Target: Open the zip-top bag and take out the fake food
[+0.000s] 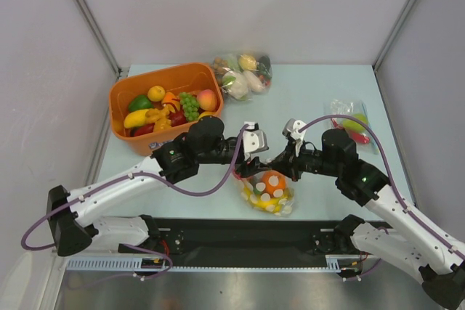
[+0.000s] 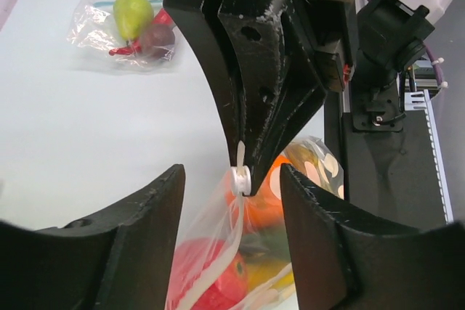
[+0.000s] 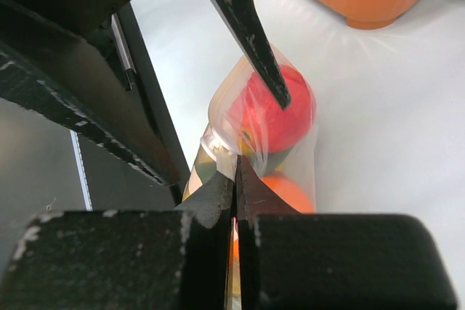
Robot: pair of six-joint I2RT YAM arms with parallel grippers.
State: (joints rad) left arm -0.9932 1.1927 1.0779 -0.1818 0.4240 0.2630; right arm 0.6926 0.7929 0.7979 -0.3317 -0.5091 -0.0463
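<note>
Zip-top bag (image 1: pixel 267 194) hangs above the pale table (image 1: pixel 305 96) directly under the spot where the two pincers meet, its top edge pulled up toward them. The right pincer (image 3: pixel 235 179) is squeezed fully together. A fold of the bag's clear film near the zip strip is caught between its tips, so the bag hangs just below and ahead of that pincer. The left pincer (image 2: pixel 231 173) stands a good way open, with one finger on each side of the right pincer's tips and of the raised film. From where I stand I cannot tell whether either finger touches the plastic, and it has hold of nothing. Fake food (image 3: pixel 280 110) is inside the bag, under both pincers: a red piece nearest the left pincer's fingers, an orange one with white spots beside it, and something yellow lower down. An orange basket (image 1: pixel 125 99) filled with more toy fruit is well apart from the left pincer, on its outer side and farther back. A second filled bag (image 1: pixel 243 74) lies beyond both pincers at the far end. A third bag (image 1: pixel 349 123) lies near the right pincer's arm, on its outer side.
</note>
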